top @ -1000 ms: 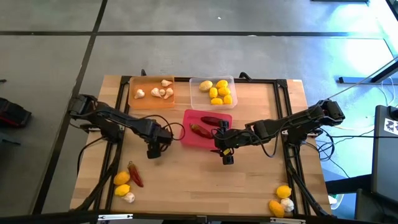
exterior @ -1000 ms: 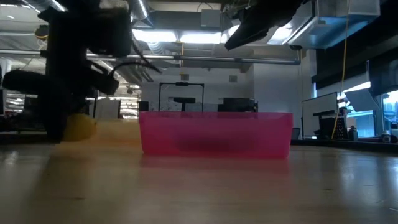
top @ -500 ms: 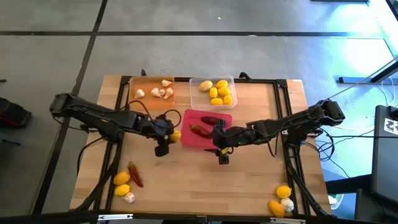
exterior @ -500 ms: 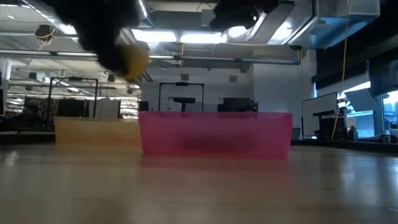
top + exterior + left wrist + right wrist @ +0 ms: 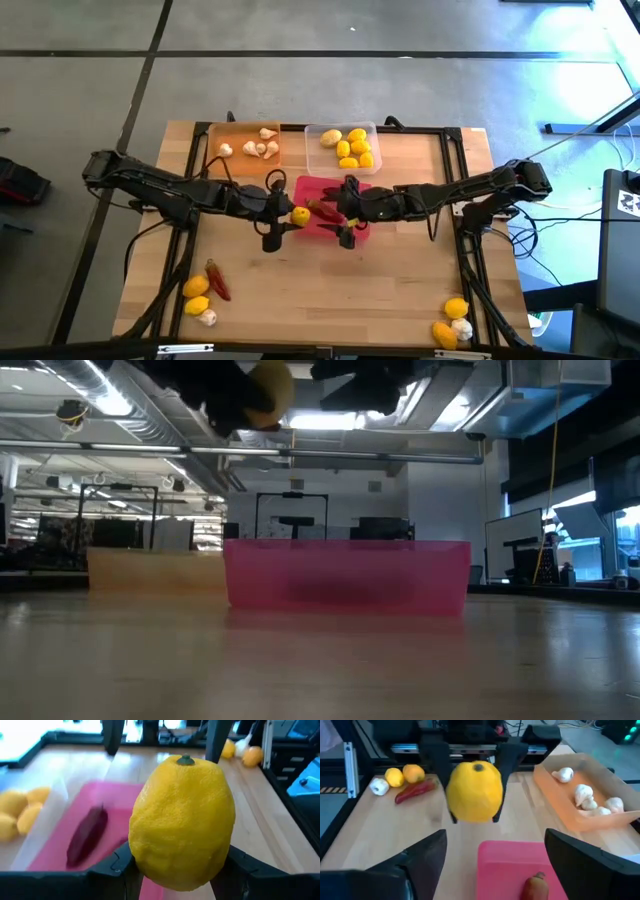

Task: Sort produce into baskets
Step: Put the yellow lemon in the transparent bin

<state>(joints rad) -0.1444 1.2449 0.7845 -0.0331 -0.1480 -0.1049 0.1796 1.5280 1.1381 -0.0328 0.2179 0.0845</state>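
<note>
L gripper (image 5: 287, 217) held a lemon (image 5: 300, 216) at the pink tray's (image 5: 360, 187) left edge, facing R gripper's wide-open jaws. Best carried on to the clear tray (image 5: 312, 133), released low.

pale wood-grain table (image 5: 400, 280), translucent glossy plastic pink tray (image 5: 345, 572), dimpled matt lemon (image 5: 182, 822)
</note>
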